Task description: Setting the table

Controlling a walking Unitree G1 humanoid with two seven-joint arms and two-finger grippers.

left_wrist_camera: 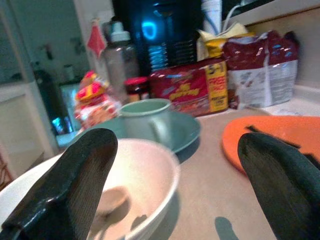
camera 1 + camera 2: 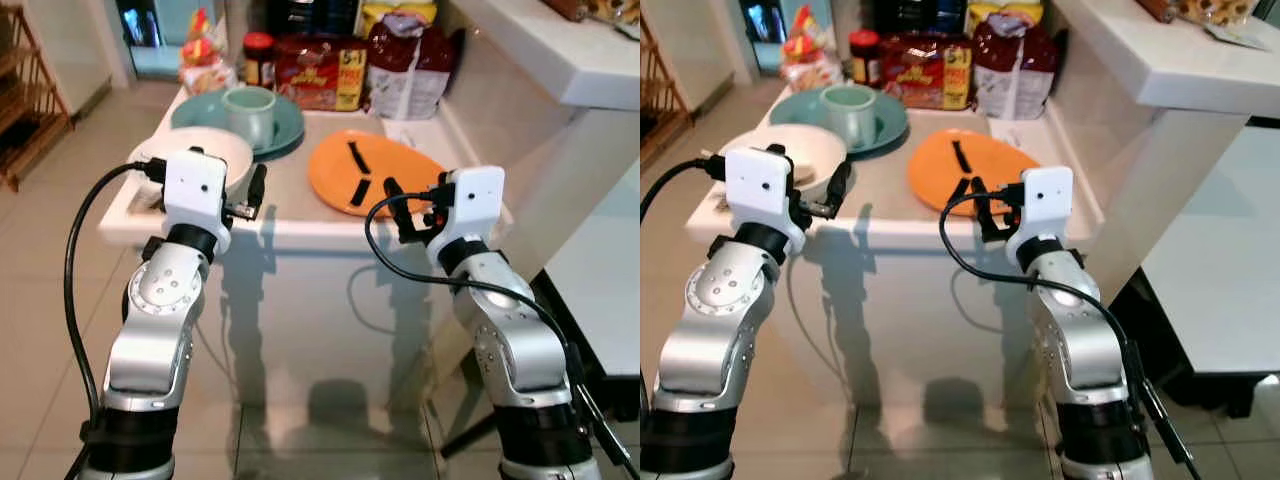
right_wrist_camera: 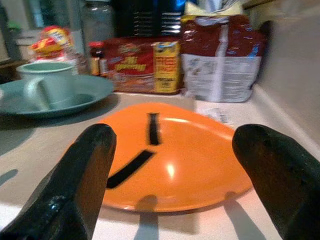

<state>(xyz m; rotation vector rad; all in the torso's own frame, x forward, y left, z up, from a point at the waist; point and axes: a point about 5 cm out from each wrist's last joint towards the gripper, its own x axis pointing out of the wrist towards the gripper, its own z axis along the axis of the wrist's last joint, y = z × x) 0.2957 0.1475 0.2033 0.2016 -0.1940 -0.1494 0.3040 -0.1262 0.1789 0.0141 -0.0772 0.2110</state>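
Observation:
On the small white table (image 2: 290,228) a white bowl (image 2: 200,152) sits at the front left. Behind it is a teal plate (image 2: 290,130) carrying a teal mug (image 2: 250,112). An orange plate (image 2: 370,172) with two black strips on it lies at the front right. My left gripper (image 2: 205,182) is open at the table's front edge, its fingers either side of the bowl's near rim (image 1: 150,150). Just short of the orange plate's near edge (image 3: 170,195), my right gripper (image 2: 420,200) hangs open. Neither holds anything.
Food packs line the table's back: a red snack box (image 2: 322,72), a dark red bag (image 2: 410,62), a jar (image 2: 258,58) and a wrapped snack (image 2: 205,55). A white ledge (image 2: 560,60) rises on the right, with a wooden rack (image 2: 30,100) at far left.

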